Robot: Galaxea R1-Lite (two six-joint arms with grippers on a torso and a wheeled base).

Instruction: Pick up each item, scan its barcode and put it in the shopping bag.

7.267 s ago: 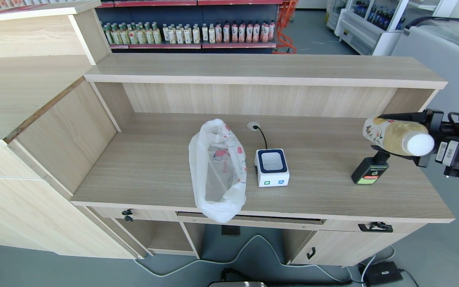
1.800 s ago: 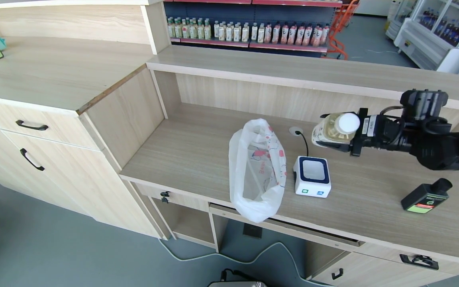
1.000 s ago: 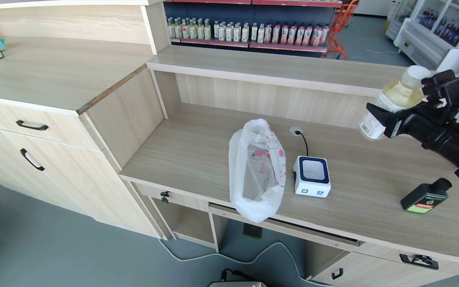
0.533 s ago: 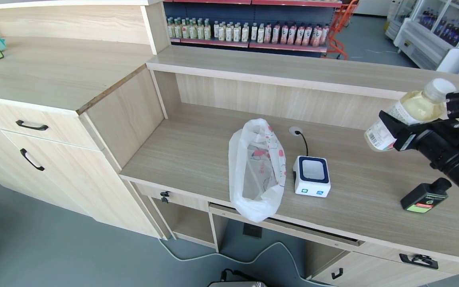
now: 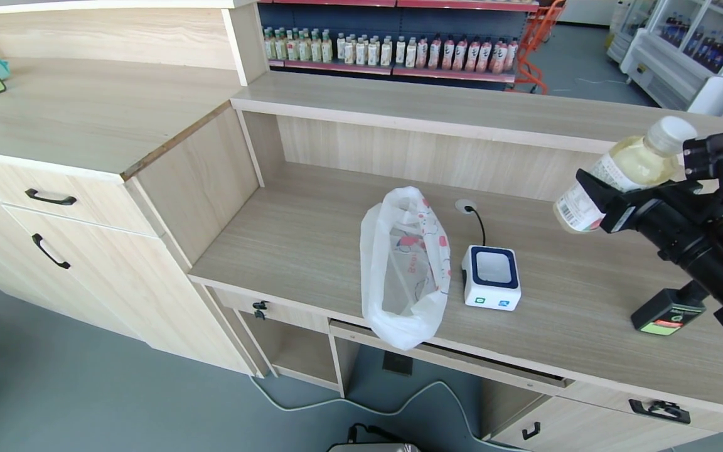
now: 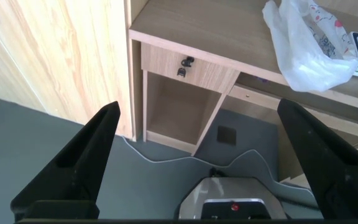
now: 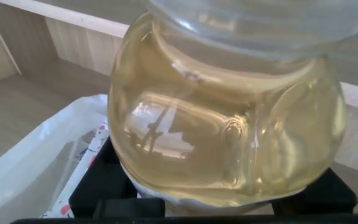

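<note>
The right gripper [image 5: 600, 198] holds a bottle [image 5: 622, 171] of pale yellow drink in the air above the right part of the counter [image 5: 311, 245], its jaws clamped round the labelled lower half. The bottle is tilted, with the white cap [image 5: 672, 130] up and away and the base angled down towards the middle of the counter. A barcode [image 5: 572, 210] shows on the label near the base.

The scanner [image 5: 491, 278], a small white box with a dark-framed window facing up, sits well apart from the bottle. The white bag [image 5: 407, 267] lies just beside it, mouth open and hanging over the front edge. From the right wrist, the bottle [image 7: 229, 124] looms close, with the bag [image 7: 42, 162] below and beyond it. A dark bottle [image 5: 666, 312] lies on the counter near the right arm, not yet handled.

The left gripper [image 6: 197, 112] hangs low in front of the counter with its jaws spread wide and nothing between them.

The bagging step appears to be in hand: the bottle is lifted but not yet over the bag. The next move likely calls for carrying it across, past the scanner, and dropping it into the bag.
</note>
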